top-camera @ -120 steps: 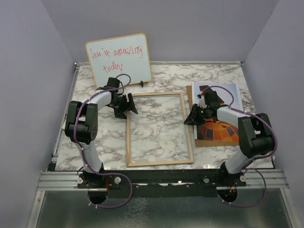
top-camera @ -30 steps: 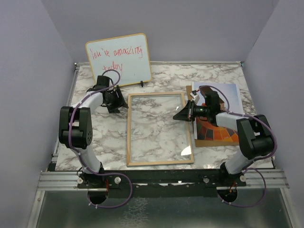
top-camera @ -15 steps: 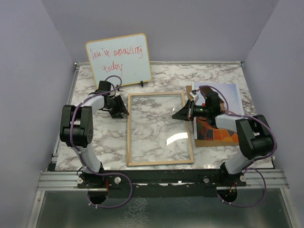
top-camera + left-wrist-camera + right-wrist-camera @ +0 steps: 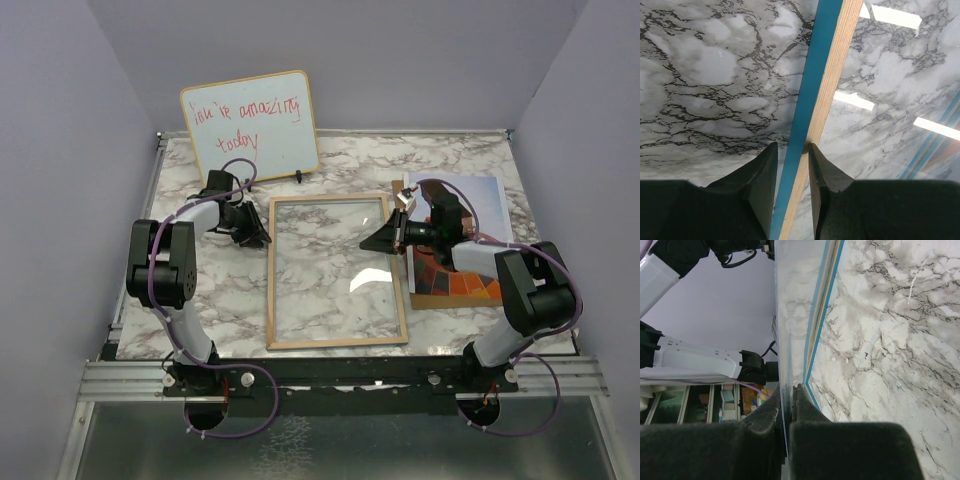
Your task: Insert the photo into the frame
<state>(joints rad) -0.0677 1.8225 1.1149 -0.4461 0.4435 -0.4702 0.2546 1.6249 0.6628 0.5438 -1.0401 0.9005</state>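
Observation:
The frame (image 4: pixel 337 343), light wood face up with a clear pane, lies in the middle of the table. My left gripper (image 4: pixel 257 233) grips its left rail; in the left wrist view the fingers (image 4: pixel 791 148) close around the blue and wood edge (image 4: pixel 825 75). My right gripper (image 4: pixel 384 238) is shut on the clear pane's right edge, lifted above the frame. The right wrist view shows it (image 4: pixel 788 390) pinching the pane edge-on (image 4: pixel 816 315). The photo (image 4: pixel 465 280), a balloon print, lies flat to the right of the frame, partly under my right arm.
A whiteboard (image 4: pixel 250 122) with red handwriting stands at the back left, behind my left gripper. The marble table (image 4: pixel 450 160) ends in grey walls on three sides and a metal rail (image 4: pixel 330 375) at the near edge.
Four seconds ago my right gripper was at the frame's right edge; it now holds the pane's right edge up above the frame. My left gripper has settled onto the left rail. The glare on the pane has shifted.

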